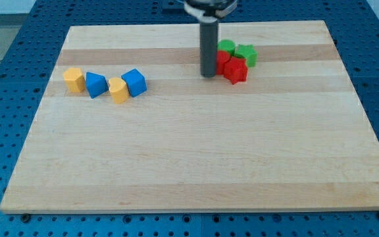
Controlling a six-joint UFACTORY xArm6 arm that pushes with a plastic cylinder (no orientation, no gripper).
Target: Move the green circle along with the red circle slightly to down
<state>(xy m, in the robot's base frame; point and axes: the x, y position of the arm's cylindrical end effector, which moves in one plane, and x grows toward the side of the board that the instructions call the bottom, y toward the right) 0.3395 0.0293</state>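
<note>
The green circle (226, 47) sits near the view's top, right of centre, partly hidden by my rod. The red circle (223, 60) lies just below it, touching it. A red star-like block (236, 71) lies to the lower right of the red circle, and a green star-like block (246, 54) lies right of the green circle. All of these form one tight cluster. My tip (208, 74) rests on the board just left of the red circle, close to or touching it.
At the view's left a row of blocks lies on the wooden board (189, 158): a yellow block (74, 79), a blue block (96, 85), a yellow heart-like block (118, 90) and a blue cube (135, 82).
</note>
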